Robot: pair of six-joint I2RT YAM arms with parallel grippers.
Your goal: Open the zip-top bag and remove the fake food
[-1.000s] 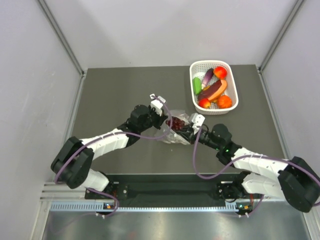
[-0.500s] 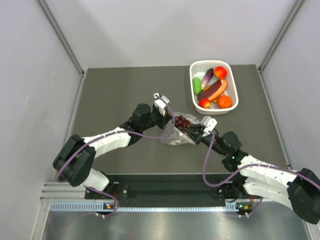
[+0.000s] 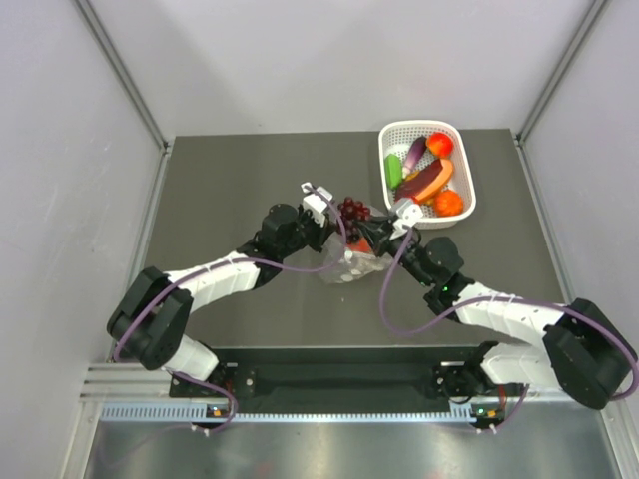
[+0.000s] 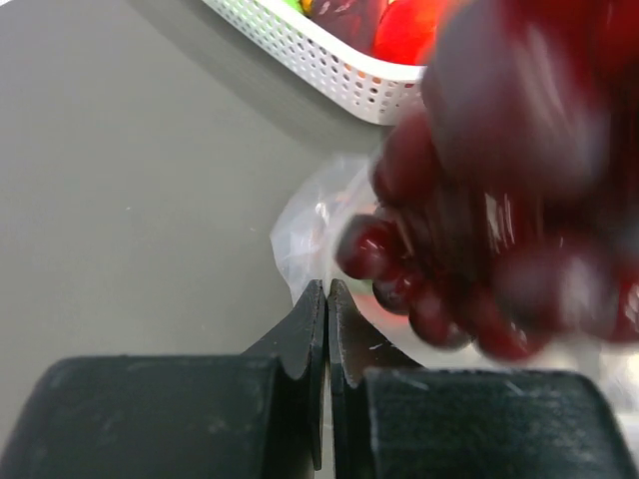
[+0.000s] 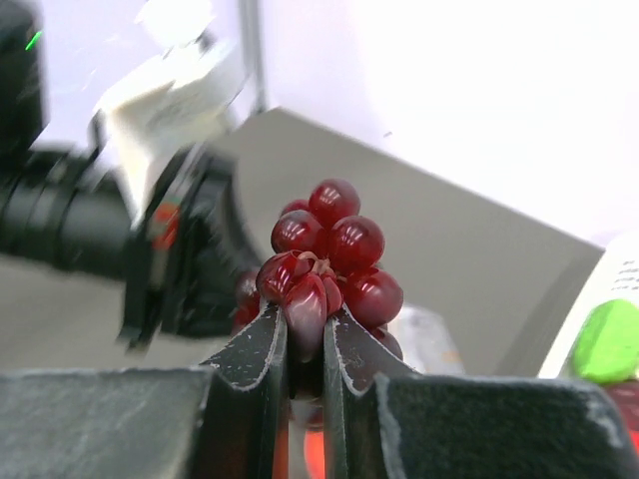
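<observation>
The right tool (image 5: pixel 305 329) is clamped on the grape bunch (image 5: pixel 334 244), its two fingers pinching the lowest dark red grapes so that the rest of the cluster stands up above the fingertips. From the overhead view the bunch (image 3: pixel 351 208) sits just past the far edge of the zip-top bag (image 3: pixel 349 264), which hangs crumpled above the dark grey worktop (image 3: pixel 230 190) between the two arms. The left tool (image 4: pixel 326 299) has its fingers pressed together, and the clear dotted film of the bag (image 4: pixel 310 225) runs right down to their tips, so it looks pinched there. In that wrist view the grapes hang blurred and large just above the bag. A bit of red-orange shows through the plastic. The white lattice basket (image 3: pixel 469 205) stands at the far right, near the bag but apart from it, holding a purple eggplant (image 3: pixel 414 155), a green vegetable (image 3: pixel 394 172) and red-orange fruits (image 3: pixel 449 203).
</observation>
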